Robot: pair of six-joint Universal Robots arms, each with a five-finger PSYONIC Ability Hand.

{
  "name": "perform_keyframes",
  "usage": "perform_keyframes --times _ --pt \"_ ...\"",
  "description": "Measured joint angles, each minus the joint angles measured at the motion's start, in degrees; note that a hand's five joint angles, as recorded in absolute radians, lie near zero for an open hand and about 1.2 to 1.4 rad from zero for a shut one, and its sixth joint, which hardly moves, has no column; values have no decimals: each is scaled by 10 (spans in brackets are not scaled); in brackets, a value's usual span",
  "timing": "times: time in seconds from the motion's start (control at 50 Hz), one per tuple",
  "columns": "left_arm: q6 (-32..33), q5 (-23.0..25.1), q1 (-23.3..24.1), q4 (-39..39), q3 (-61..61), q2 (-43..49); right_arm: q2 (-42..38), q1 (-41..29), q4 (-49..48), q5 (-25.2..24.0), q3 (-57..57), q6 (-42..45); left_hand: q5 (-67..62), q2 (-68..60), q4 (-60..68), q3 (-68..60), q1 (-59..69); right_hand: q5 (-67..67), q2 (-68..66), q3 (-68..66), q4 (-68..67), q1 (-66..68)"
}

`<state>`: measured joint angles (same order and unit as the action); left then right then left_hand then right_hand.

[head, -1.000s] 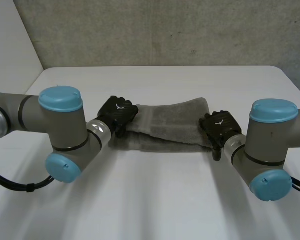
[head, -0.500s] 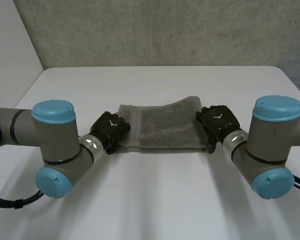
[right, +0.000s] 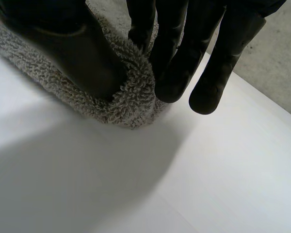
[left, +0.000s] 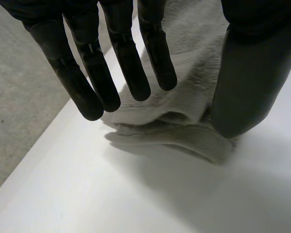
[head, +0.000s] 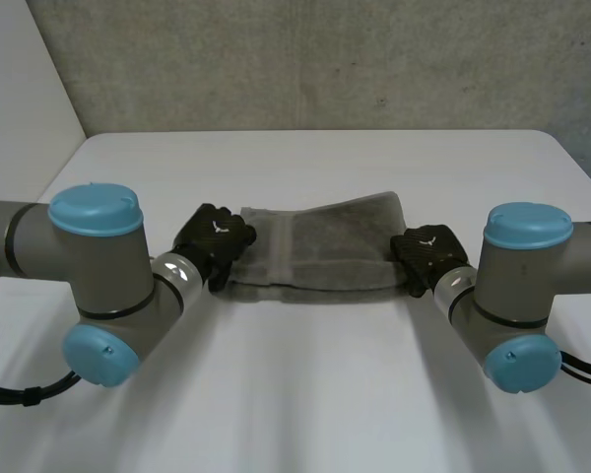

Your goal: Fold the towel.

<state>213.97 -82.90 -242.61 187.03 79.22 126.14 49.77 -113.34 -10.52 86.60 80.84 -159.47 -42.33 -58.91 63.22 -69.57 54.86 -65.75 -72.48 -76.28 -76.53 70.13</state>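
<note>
A grey towel (head: 325, 246) lies folded in a long band across the middle of the white table (head: 305, 394). My left hand (head: 215, 241) is at its left end. In the left wrist view the fingers (left: 131, 63) are straight and spread over the layered towel corner (left: 194, 73), with the thumb apart beside it, so this hand is open. My right hand (head: 428, 254) is at the towel's right end. In the right wrist view its thumb (right: 77, 53) and fingers pinch the rolled towel edge (right: 131, 99) between them.
A grey concrete wall (head: 325, 59) rises behind the table's far edge. Both forearms reach in from the near corners. Bare white tabletop stretches in front of and behind the towel.
My left hand's fingers have straightened and let go of the towel's left end. My right hand has drawn back toward me and closed on the right end.
</note>
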Motion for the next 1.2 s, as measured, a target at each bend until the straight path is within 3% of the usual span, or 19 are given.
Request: perform_keyframes --times 0.36,0.5,0.68,0.72,0.78,0.8,0.86,1.08,1.2 --pt "-130 -4 -9 5 -4 -74 71 22 78 47 -60 190 139 145 -134 154 -119 0 0 0 0 17" --pt "-167 -6 -15 18 -12 -94 51 -64 63 28 -146 210 188 175 -162 213 -146 -10 0 0 0 25" --pt "-234 -7 -31 28 -17 -106 -33 -201 63 -40 -177 279 201 219 -199 279 -175 -10 -9 0 0 32" --pt "-244 -6 -33 28 -17 -106 -45 -218 70 -50 -168 296 204 228 -206 291 -180 39 17 45 47 8" --pt "-253 -6 -35 28 -18 -105 -50 -229 79 -53 -147 303 212 241 -216 310 -188 288 259 282 288 -229" --pt "-255 -6 -35 28 -18 -105 -47 -229 81 -50 -140 298 213 246 -219 317 -191 404 382 395 401 -358" --pt "-256 -6 -34 27 -19 -103 -28 -219 83 -42 -126 266 215 256 -227 334 -197 609 564 582 598 -536" --pt "-272 -5 -6 28 -41 -81 89 -121 87 -34 -86 -27 228 283 -251 385 -210 624 585 624 620 -568" --pt "-303 -7 17 27 -66 -55 111 -65 90 -36 -75 -108 231 294 -266 407 -212 624 585 624 620 -568"
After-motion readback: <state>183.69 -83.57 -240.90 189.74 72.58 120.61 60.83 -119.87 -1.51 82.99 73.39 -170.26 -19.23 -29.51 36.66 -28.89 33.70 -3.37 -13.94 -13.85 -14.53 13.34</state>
